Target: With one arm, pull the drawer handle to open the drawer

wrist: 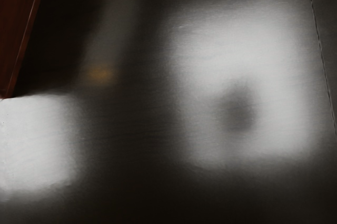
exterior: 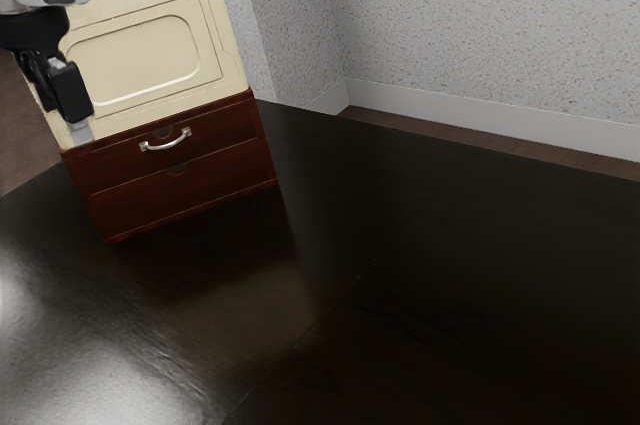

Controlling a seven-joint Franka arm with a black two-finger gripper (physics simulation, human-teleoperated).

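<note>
My black gripper (exterior: 80,131) hangs pointing down at the exterior view's upper left, in front of the cream cabinet's left part. Its fingertips are near the upper edge of the dark red drawer unit, to the left of the silver handle (exterior: 165,140) and apart from it. I cannot tell how the gripper stands. The upper drawer (exterior: 220,128) looks closed, flush with the lower drawer (exterior: 190,195). In the wrist view a corner of the red drawer unit (wrist: 16,23) shows at an edge.
A cream cabinet box (exterior: 140,60) with a raised panel stands on the drawer unit. Both rest on a dark glossy table (exterior: 400,275), which carries bright reflections. Speckled walls (exterior: 480,25) rise behind.
</note>
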